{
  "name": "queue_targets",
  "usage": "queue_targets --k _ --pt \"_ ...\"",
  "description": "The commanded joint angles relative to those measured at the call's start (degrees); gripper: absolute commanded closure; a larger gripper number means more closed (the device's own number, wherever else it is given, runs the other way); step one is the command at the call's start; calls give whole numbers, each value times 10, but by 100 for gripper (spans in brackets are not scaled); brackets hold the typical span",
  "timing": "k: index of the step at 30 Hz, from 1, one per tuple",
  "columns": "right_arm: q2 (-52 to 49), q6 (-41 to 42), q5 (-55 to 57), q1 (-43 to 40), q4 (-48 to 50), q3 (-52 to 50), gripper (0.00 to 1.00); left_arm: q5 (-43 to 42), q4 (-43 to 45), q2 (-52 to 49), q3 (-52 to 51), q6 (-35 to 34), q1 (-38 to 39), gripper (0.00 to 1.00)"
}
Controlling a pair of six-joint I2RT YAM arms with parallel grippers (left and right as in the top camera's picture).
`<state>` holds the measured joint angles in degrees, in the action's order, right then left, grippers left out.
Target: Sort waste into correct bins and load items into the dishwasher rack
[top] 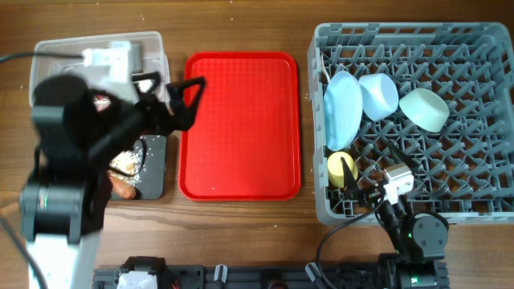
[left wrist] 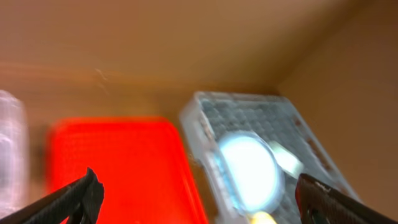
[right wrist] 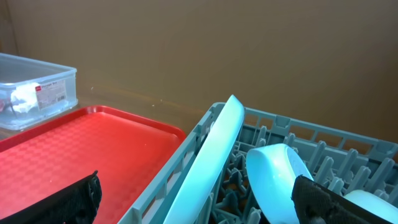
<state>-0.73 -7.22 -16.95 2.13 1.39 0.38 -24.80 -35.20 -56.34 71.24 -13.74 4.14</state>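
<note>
Rack (top: 474,48) carries plate (top: 341,108), blue bowl (top: 377,95), mint bowl (top: 424,110) and cup (top: 340,168); spoon seemingly there too. Tub (top: 152,40) and black tray (top: 157,172) hold waste (top: 122,163). My left gripper (top: 191,100), wide, hangs beside the tub; my right gripper (right wrist: 196,193), wide, at the rack's front. Seemingly near finished.

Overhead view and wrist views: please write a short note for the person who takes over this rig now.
Left gripper and right gripper: both open, empty.
In the large grey plastic rack: pale blue round plate, light blue bowl, mint-green bowl, small yellow cup.
Clear plastic tub holds crumpled white tissue and red-and-white wrapper; shallow black tray holds brownish food scraps and orange carrot piece.
Nothing large left on the flat red tray. White spoon seems to be in the rack, behind the plate.
</note>
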Motion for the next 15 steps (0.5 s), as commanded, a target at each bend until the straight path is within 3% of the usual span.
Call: queue_targets --k 1,9,15 --pt "5 -3 -11 -3 3 -1 0 169 84 104 -126 17 -4 0" --pt "5 -3 -11 -3 3 -1 0 204 298 370 -452 17 -19 0" --pt "5 -3 -11 -3 3 -1 0 204 316 552 -619 15 -22 0"
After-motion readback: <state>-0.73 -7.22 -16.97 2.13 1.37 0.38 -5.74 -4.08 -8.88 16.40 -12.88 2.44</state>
